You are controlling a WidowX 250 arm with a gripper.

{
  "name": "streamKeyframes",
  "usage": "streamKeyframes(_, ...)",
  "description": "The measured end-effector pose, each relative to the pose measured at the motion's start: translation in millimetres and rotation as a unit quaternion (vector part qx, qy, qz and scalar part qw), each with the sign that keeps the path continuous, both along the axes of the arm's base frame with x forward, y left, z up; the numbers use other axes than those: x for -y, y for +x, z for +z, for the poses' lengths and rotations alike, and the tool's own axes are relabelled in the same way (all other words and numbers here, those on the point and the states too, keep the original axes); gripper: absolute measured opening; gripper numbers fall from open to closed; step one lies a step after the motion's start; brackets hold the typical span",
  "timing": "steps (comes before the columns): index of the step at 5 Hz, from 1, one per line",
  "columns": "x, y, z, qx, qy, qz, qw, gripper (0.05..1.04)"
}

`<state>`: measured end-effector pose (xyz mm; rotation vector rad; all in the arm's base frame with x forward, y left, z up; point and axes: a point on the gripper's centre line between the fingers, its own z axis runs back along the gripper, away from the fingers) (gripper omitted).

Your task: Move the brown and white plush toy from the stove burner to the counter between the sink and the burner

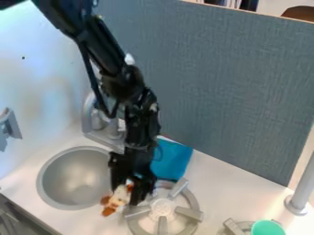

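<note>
Fingers (pixel 142 189) narrowed on a small plush toy (pixel 120 197), white with orange-brown patches; its upper end sits between the two fingers, the rest sticks out below the tips toward lower left, tilted. Gripper (pixel 126 195) points down, low over the white counter (pixel 215 183), between sink and stove burner; can't tell if the toy touches the counter. Round metal sink (pixel 44 176) just left of the toy in view, gray faucet (pixel 89 110) behind it, partly hidden by the arm. Burner (pixel 193 215) with gray spokes just right of the toy, near the right finger. Blue cloth-like item (pixel 173 159) behind the burner, beside the gripper. Green cup (pixel 268 228) on a second burner (pixel 234 227) at bottom right, near a gray post (pixel 300 190). Gray-blue panel (pixel 221 82) stands behind the counter.
</note>
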<state>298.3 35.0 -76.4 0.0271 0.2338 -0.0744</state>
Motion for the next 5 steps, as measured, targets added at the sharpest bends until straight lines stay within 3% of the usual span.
streamKeyframes(3, -34, -27, -8.0, -0.022, 0.013, 0.073, 0.997, 0.74)
streamKeyframes(4, -38, -25, -14.8, -0.025, 0.004, 0.08, 0.9965, 0.74)
streamKeyframes(5, -38, -24, -29.5, -0.047, 0.0, 0.074, 0.9962, 0.74)
